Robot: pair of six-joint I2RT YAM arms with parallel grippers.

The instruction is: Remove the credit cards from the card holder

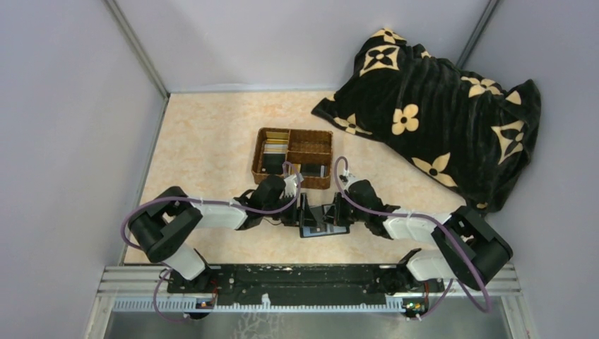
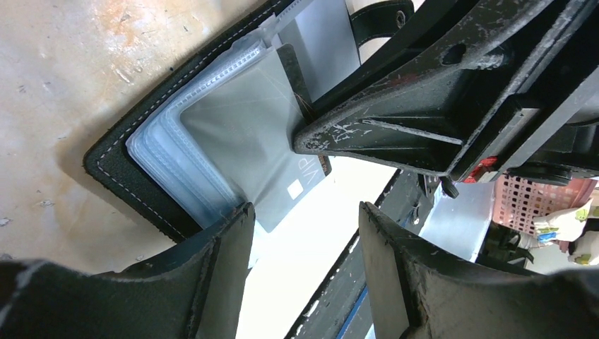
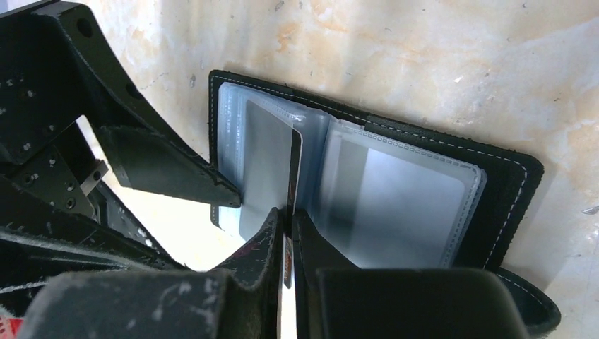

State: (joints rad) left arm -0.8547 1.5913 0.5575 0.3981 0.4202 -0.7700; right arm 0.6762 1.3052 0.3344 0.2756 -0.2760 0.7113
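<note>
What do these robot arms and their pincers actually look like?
The left arm and right arm have bulky black joints linked by white shells, with a purple cable looping alongside each. The left gripper and right gripper each end in two thick, wedge-shaped black fingers, scuffed with pale scratches.
</note>
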